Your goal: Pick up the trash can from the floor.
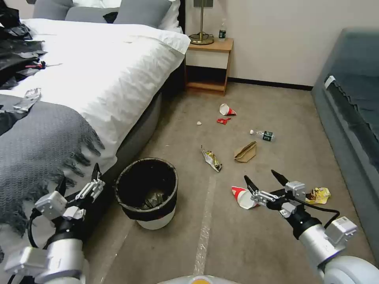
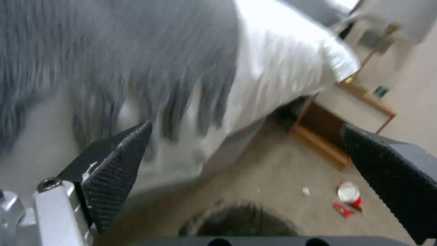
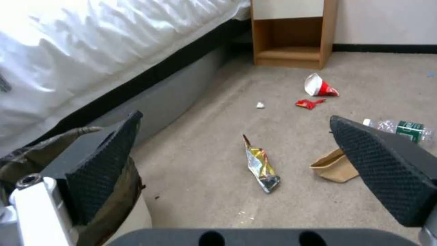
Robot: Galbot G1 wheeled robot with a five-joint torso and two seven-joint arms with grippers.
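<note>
Trash can point(image 1: 148, 193) between raised, spread end effectors

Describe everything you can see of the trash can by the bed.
The trash can is a small round bin of white plastic, with a black bag liner folded down over its rim and upper half, leaving a white band at the base. It stands upright on the floor, close beside the bed. Some crumpled trash lies inside at the bottom. Nothing grips it: the left gripper is beside it near the bed, open, clear of the rim.

bed point(image 1: 98, 79) crowds trash can point(image 1: 148, 193), right side open
</note>
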